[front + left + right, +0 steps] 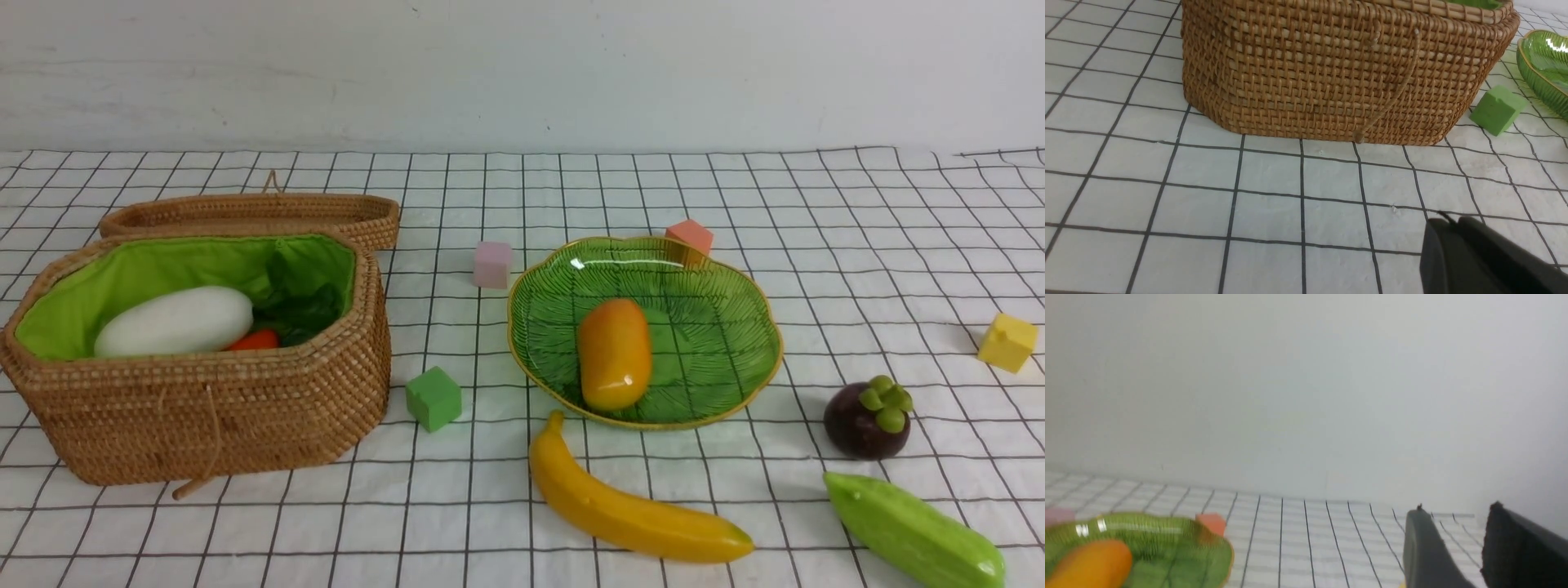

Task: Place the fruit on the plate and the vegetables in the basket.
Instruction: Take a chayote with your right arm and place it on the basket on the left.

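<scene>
Risks first. On the white grid-patterned table point(735, 188), the big brown eight-sided wicker basket point(212, 408) is parked at the near left. Its deep wall could be clipped if the pale green cucumber-like gourd point(914, 531) is carried across too low. The translucent green ribbed glass plate point(718, 327) with its wavy gold rim is set at centre. It could be shoved or tipped if the long yellow banana point(629, 510) is dropped across its edge. The glossy orange-yellow mango point(614, 353) is already lying in the plate's middle, so room is limited. The round dark purple mangosteen point(867, 418) could be sent rolling by a careless nudge.

Now the looks. The basket is lined in bright green. Inside it a large smooth white radish point(175, 320) with dark leaves is seen, with a small red-orange piece point(255, 340) tucked just beside it. The banana is laid on the table just near of the plate, its stem almost at the rim. The gourd is found at the near right corner, and the mangosteen sits just beyond it with its green cap up.

The left gripper point(1449, 223) is pressed together and empty, low by the basket's near wall. The right gripper point(1457, 510) is parted, and nothing is seen between its jaws.
</scene>
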`<action>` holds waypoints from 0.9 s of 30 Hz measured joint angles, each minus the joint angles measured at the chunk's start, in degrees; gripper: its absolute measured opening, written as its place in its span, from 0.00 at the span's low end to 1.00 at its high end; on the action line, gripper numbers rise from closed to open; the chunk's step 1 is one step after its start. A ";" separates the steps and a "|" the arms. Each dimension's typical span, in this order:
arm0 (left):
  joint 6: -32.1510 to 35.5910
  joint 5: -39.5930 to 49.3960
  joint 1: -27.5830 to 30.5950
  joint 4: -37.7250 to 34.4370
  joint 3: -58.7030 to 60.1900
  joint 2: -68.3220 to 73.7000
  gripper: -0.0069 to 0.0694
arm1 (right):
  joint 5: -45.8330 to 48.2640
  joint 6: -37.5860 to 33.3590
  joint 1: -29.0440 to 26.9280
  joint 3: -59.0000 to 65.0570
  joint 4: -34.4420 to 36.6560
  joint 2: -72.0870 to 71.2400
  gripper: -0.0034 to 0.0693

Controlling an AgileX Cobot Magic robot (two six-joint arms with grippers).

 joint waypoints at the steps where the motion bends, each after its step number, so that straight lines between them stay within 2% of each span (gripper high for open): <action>1: 0.00 0.00 0.00 0.00 0.00 0.00 0.12 | -4.11 4.17 0.00 0.00 1.57 0.00 0.38; 2: 0.00 0.00 0.00 0.00 0.00 0.00 0.12 | -8.13 9.18 0.00 -0.21 3.27 0.00 0.38; 3: 0.00 0.00 0.00 0.00 0.00 0.00 0.12 | -8.13 10.04 0.00 -0.21 3.27 0.00 0.38; 4: 0.00 -0.04 0.00 0.00 0.00 0.00 0.12 | -9.60 17.23 0.00 -2.04 5.08 0.00 0.38; 6: 0.00 -0.04 0.00 0.00 0.00 0.00 0.12 | -8.68 20.54 0.00 -4.99 5.52 0.00 0.38; 11: -0.10 -0.04 0.00 0.00 0.00 0.00 0.12 | 7.81 24.32 0.00 -27.39 2.73 7.19 0.38; 12: -0.10 -0.04 0.00 0.00 0.00 0.00 0.12 | 7.81 24.32 0.00 -27.39 2.73 7.19 0.38; 13: -0.16 -0.04 0.00 0.00 0.00 0.00 0.12 | 17.46 24.44 0.00 -37.63 1.58 12.82 0.38; 16: -0.16 -0.04 0.00 0.00 0.00 0.00 0.12 | 31.37 22.95 0.00 -49.92 -1.15 23.11 0.38; 17: -0.16 -0.04 0.00 0.00 0.00 0.00 0.12 | 32.44 22.68 0.00 -49.92 -1.15 23.11 0.38; 18: -0.16 -0.04 0.00 0.00 0.00 0.00 0.12 | 41.23 18.99 0.00 -55.05 -4.15 30.71 0.38; 21: -0.16 -0.04 0.00 0.00 0.00 0.00 0.12 | 49.33 13.79 0.00 -57.96 -7.15 37.94 0.38; 22: -0.16 -0.04 0.00 0.00 0.00 0.00 0.12 | 53.16 11.23 0.00 -58.24 -7.17 43.99 0.38; 25: -0.16 -0.04 0.00 0.00 0.00 0.00 0.12 | 57.33 9.79 0.00 -58.24 -4.65 50.32 0.38; 27: -0.16 -0.04 0.00 0.00 0.00 0.00 0.12 | 62.12 7.50 0.00 -58.07 1.45 57.74 0.38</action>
